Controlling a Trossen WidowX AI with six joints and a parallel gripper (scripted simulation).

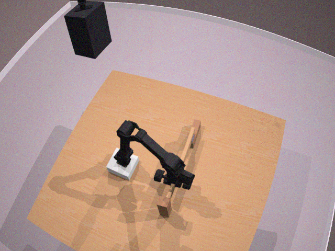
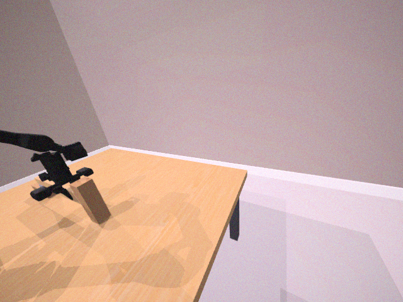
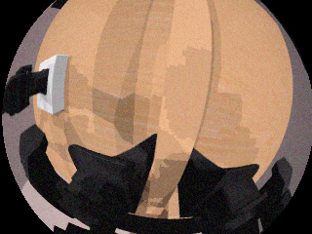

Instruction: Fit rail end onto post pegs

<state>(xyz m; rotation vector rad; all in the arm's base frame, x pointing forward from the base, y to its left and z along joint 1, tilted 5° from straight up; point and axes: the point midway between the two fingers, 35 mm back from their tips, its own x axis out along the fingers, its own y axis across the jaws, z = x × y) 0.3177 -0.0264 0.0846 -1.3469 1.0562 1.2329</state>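
The long wooden rail [image 1: 188, 146] [image 3: 187, 73] runs from the footboard block [image 1: 197, 126] toward the short wooden post [image 1: 164, 207] [image 2: 94, 202]. Its far end is at the block; the bracket is mostly hidden. My gripper [image 1: 172, 185] [image 2: 67, 192] [image 3: 167, 139] is shut on the rail close to its near end, with a dark finger on each side in the wrist view. The near end is raised to about the height of the post's top and lies just in front of it. The arm and fingers hide most of the joint; I cannot tell how far the pegs are in the holes, or whether rail and post touch.
The arm's white base [image 1: 123, 167] [image 3: 59, 85] stands on the wooden table [image 1: 230, 129] [image 2: 156, 182] to the left of the rail. Shadows of the arm fall across the table. A black block [image 1: 90, 32] stands beyond the table at the upper left.
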